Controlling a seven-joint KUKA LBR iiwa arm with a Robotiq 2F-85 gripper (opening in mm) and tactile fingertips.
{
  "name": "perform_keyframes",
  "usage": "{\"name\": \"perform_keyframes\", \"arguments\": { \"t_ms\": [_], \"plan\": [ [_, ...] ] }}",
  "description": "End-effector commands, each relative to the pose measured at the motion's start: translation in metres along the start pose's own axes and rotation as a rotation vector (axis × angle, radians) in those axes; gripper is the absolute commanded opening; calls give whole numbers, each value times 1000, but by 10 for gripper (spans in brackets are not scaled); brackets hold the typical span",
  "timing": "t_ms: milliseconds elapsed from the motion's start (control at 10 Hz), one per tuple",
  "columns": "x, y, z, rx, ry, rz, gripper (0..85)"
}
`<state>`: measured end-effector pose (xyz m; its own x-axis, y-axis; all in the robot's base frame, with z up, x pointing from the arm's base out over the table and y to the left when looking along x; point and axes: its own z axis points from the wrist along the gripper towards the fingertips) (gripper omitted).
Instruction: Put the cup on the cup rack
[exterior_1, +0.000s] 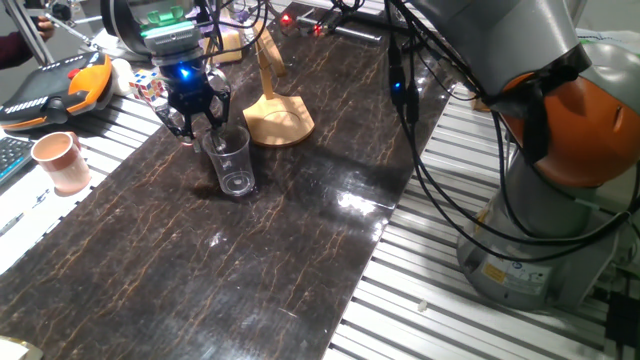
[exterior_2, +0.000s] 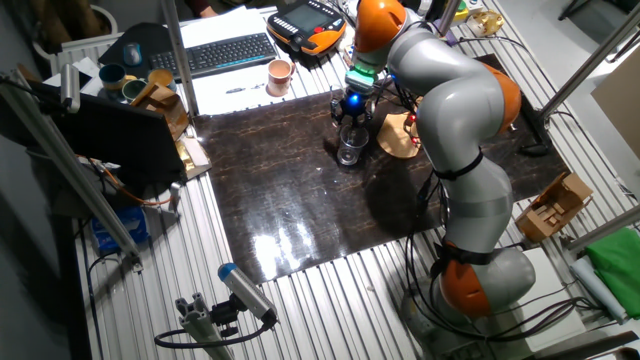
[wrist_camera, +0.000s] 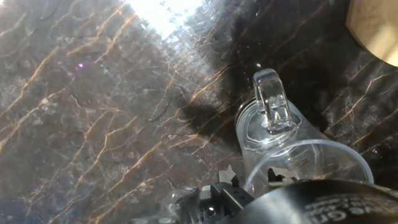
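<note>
Close under my wrist camera, the small clear tumbler (wrist_camera: 292, 149) stands upright on dark marble-patterned tabletop (exterior_1: 200, 270), my gripper (exterior_1: 203, 125) straddling its rim, grip unconfirmed, tan wooden peg rack (exterior_1: 275, 115) just beside.

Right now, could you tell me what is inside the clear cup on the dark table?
The cup holds nothing: its clear walls and thick base show only the dark tabletop beneath. The gripper hangs at its rim, and the hand view's lower edge hides part of that rim.
</note>
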<state>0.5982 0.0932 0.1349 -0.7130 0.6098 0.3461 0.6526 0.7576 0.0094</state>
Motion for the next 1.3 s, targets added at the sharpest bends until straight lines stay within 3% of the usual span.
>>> {"name": "perform_keyframes", "arguments": {
  "t_ms": [0, 1200],
  "plan": [
    [0, 0, 1, 0, 0, 0, 347],
    [0, 1, 6, -5, -5, 11, 327]
  ]
}}
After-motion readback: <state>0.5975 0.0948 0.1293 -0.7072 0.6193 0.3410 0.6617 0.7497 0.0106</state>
